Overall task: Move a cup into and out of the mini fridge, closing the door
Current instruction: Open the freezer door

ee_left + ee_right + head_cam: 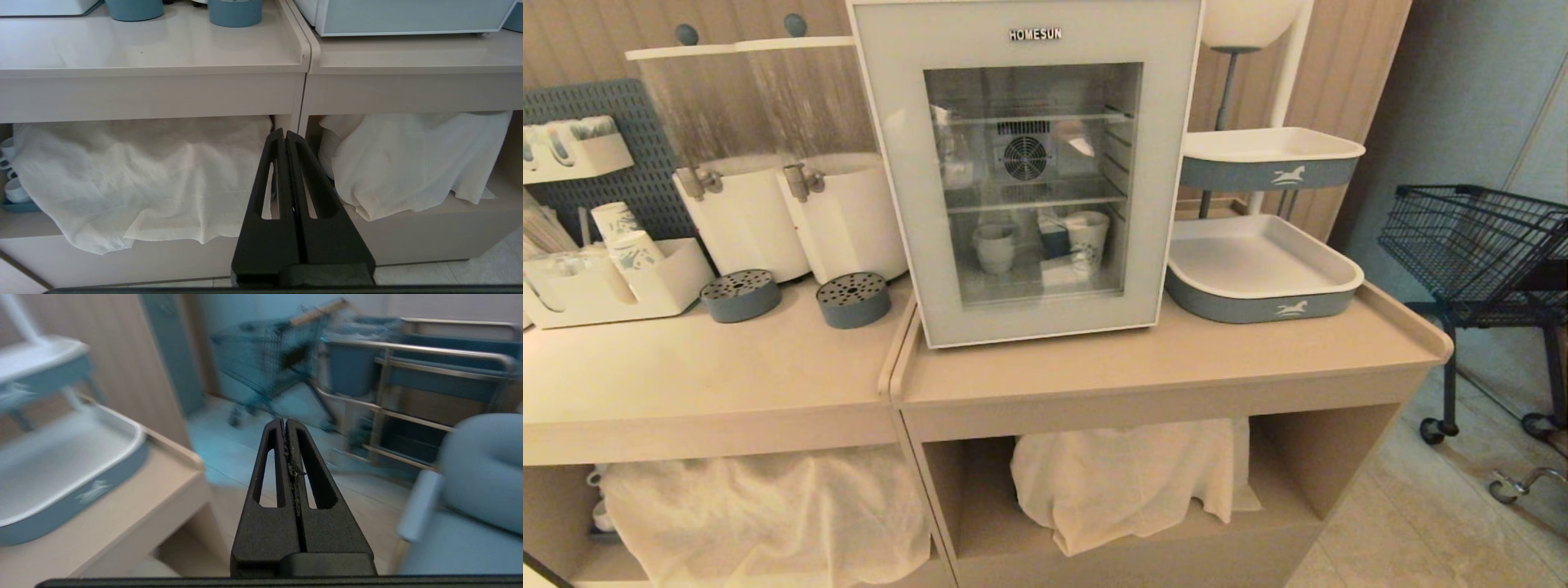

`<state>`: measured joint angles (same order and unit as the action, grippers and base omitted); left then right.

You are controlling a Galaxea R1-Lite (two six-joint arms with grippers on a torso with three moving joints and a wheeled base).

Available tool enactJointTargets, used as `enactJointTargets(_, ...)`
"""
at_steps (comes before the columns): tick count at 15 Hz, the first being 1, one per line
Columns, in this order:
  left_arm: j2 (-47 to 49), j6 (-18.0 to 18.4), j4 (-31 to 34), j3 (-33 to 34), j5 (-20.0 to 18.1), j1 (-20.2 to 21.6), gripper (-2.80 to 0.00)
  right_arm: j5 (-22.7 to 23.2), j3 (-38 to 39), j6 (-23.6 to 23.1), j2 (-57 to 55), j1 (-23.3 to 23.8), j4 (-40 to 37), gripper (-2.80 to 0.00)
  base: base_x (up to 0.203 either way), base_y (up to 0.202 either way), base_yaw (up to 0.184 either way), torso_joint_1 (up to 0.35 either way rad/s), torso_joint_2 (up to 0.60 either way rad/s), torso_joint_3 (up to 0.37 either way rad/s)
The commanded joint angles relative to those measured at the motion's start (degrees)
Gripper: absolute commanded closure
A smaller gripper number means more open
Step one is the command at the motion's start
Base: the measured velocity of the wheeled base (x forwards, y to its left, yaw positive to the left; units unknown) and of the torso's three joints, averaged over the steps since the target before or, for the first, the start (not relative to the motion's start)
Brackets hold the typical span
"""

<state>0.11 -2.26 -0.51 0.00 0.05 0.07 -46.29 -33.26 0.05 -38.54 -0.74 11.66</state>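
While the door (1029, 175) is shut, the mini fridge (1027, 167) stands on the counter (1143, 367) with the cup (996, 247) inside.

Seen through the glass, the white cup sits on the fridge's bottom level, left of a patterned paper cup (1088, 238). A two-tier tray stand (1262, 282) is just beside the fridge. The left gripper (285, 136) hangs low before the cloth-covered shelves (135, 179), fingers pressed together, holding nothing. The right gripper (285, 424) is off the counter's end, also closed and empty.
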Motion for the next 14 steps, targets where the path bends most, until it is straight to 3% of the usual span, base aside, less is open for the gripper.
enactJointTargets(1,-0.02,-0.03,-0.02,0.09,0.04,0.01,0.00,5.48,5.81,0.24,12.96,1.17,0.42,0.00,0.000,0.000,0.000,0.000,0.00,0.000)
enactJointTargets(5,-0.02,-0.03,-0.02,0.09,0.04,0.01,0.00,34.66,20.61,0.25,30.74,1.20,-0.13,0.00,0.000,0.000,0.000,0.000,0.00,0.000)
enactJointTargets(7,-0.02,-0.03,-0.02,0.09,0.04,0.01,0.00,44.07,28.53,0.09,36.93,1.13,-0.66,0.00,0.000,0.000,0.000,0.000,0.00,0.000)
enactJointTargets(9,-0.02,-0.03,-0.02,0.09,0.04,0.01,0.00,47.19,33.50,0.28,38.44,1.10,-2.25,0.00,0.000,0.000,0.000,0.000,0.00,0.000)
enactJointTargets(11,-0.02,-0.03,-0.02,0.09,0.04,0.01,0.00,46.85,33.28,1.29,38.54,1.03,-9.37,0.00,0.000,0.000,0.000,0.000,0.00,0.000)
enactJointTargets(14,-0.02,0.06,-0.02,0.09,-0.04,0.01,0.00,45.95,32.74,-0.05,38.44,1.01,-12.71,0.00,0.000,0.000,0.000,0.000,0.00,0.000)
